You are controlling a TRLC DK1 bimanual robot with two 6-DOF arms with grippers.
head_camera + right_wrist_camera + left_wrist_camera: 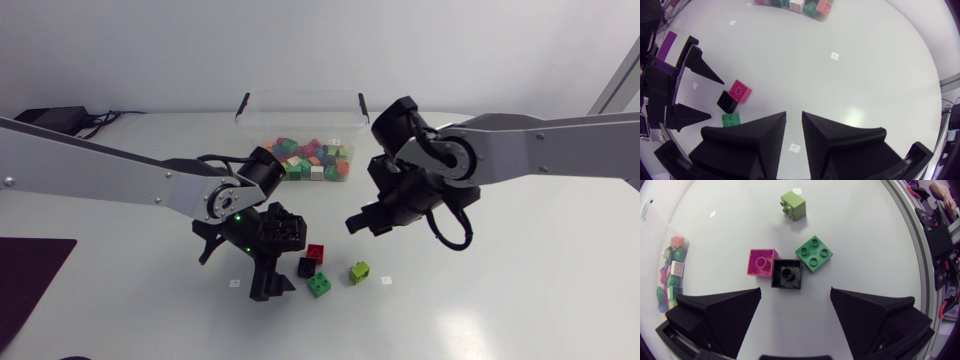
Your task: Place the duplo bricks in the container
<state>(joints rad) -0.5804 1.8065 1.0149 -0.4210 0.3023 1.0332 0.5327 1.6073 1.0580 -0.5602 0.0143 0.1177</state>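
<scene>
Flanking spread left jaws, the container appears cut off.

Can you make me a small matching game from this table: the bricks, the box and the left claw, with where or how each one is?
1 black brick
2 lime brick
3 container
4 left gripper

a holds many coloured bricks
b stands apart from the other loose bricks
c open, black brick just ahead
d touches the pink brick and the dark green brick

Pairs: 1-d, 2-b, 3-a, 4-c

A robotics lab: a plain white surface dotted with small paper tags, left arm and right arm above it.
</scene>
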